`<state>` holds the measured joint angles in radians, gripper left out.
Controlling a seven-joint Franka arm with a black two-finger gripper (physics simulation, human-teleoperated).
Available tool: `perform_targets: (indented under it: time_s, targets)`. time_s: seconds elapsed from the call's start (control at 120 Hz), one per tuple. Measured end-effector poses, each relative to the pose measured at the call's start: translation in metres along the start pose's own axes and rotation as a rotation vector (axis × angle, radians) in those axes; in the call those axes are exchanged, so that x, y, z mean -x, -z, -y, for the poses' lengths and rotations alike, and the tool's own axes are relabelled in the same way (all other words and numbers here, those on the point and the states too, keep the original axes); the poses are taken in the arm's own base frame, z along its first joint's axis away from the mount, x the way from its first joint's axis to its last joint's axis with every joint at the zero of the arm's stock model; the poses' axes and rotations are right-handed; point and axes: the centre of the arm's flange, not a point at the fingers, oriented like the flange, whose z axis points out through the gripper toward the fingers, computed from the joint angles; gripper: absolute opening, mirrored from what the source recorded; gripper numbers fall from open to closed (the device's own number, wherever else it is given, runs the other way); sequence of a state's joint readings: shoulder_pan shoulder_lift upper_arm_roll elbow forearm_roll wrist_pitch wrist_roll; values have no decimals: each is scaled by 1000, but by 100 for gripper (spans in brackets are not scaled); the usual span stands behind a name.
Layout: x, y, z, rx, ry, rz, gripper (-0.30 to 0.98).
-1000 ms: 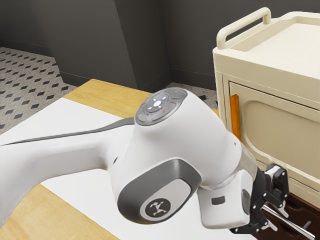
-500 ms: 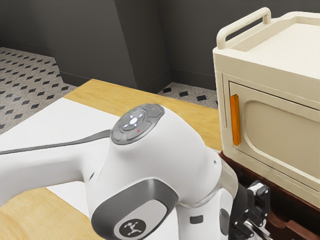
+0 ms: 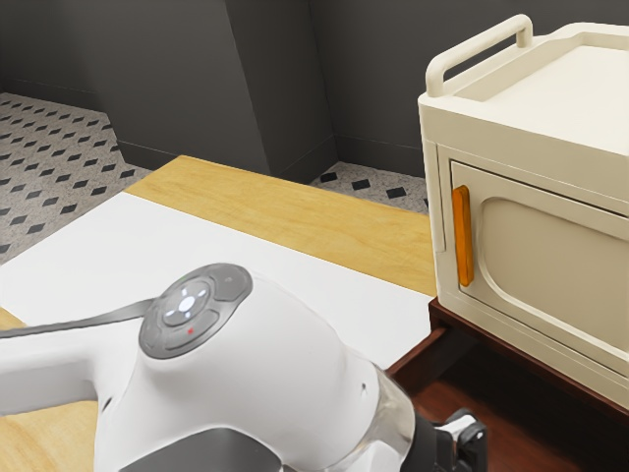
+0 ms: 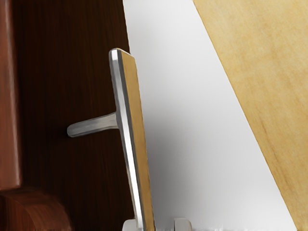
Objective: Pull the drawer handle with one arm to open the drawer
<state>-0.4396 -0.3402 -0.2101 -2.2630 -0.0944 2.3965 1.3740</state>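
Okay, so the drawer (image 3: pixel 506 413) is standing open below the cream cabinet (image 3: pixel 536 147), with its red-brown inside visible near the exterior view's lower right. My gripper (image 3: pixel 464 442) is down at that view's lower edge, partly cut off. In the wrist view the fingers (image 4: pixel 183 225) sit apart, the metal drawer handle (image 4: pixel 127 115) overlapping one of them and a gap next to the other, so I'd call it partway open, not clamped. The handle's post (image 4: pixel 94 125) runs toward the dark wood. Cabinet door has an orange pull (image 3: pixel 464 236), and there's a white surface (image 3: pixel 324 265) beside the drawer
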Motion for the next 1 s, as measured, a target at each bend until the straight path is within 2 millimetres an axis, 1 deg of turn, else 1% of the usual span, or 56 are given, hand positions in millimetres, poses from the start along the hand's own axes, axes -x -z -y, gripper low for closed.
perform_targets:
  time_s: [0.25, 0.558, 0.75, 0.933, 1.0]
  targets:
    - [-3, 8, -11, -8, 20, 4, -7]
    - [-14, 18, -37, -16, 47, 6, -6]
    - [-30, 28, -58, -33, 39, 11, -7]
    - [-34, 31, -71, -40, 54, 19, -6]
    - [-38, 33, -75, -44, 53, 21, -6]
